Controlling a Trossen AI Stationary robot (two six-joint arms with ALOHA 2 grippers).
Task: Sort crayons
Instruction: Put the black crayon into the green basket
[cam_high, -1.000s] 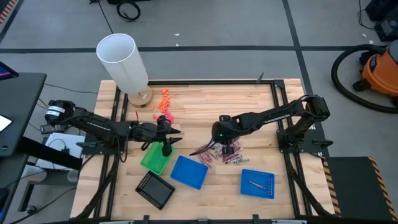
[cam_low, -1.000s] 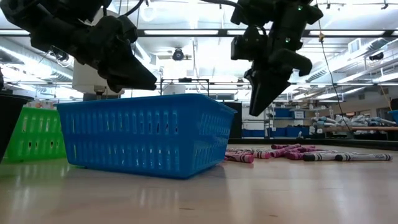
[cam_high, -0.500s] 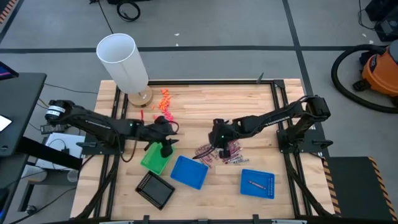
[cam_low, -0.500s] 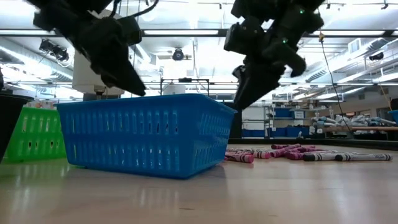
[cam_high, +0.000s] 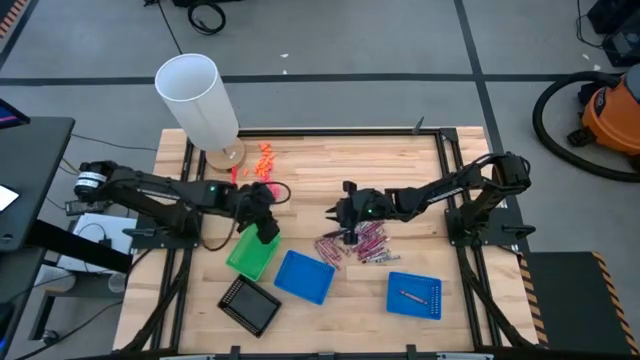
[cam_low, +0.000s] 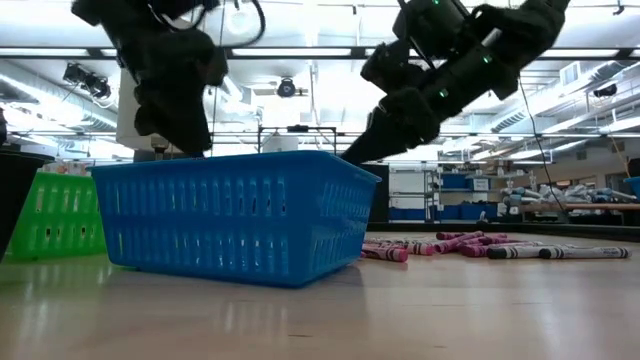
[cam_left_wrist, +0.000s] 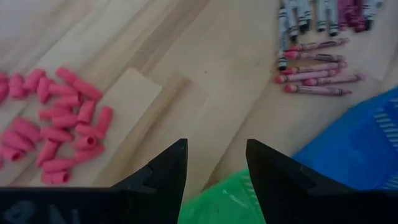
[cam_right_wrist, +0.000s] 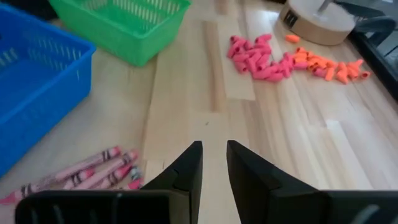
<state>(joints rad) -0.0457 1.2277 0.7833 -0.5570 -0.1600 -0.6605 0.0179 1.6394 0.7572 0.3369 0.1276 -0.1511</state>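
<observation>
Robotics lab: shelving (cam_low: 470, 195), ceiling strip lights (cam_low: 300, 52), shop vac (cam_high: 610, 115).

On my table (cam_high: 420, 165) a white tube (cam_high: 198, 100) stands at eleven o'clock on a round wooden base (cam_high: 227, 157). Just at its three o'clock lie orange bits (cam_high: 265, 152), with pink bits (cam_high: 262, 172) below them. Toward seven o'clock sit a green basket (cam_high: 247, 257), a blue basket (cam_high: 303, 277) and a black tray (cam_high: 250, 304). Another blue tray (cam_high: 414, 295) is at five o'clock. An orange vacuum (cam_high: 610, 115) stands off at two o'clock.
</observation>
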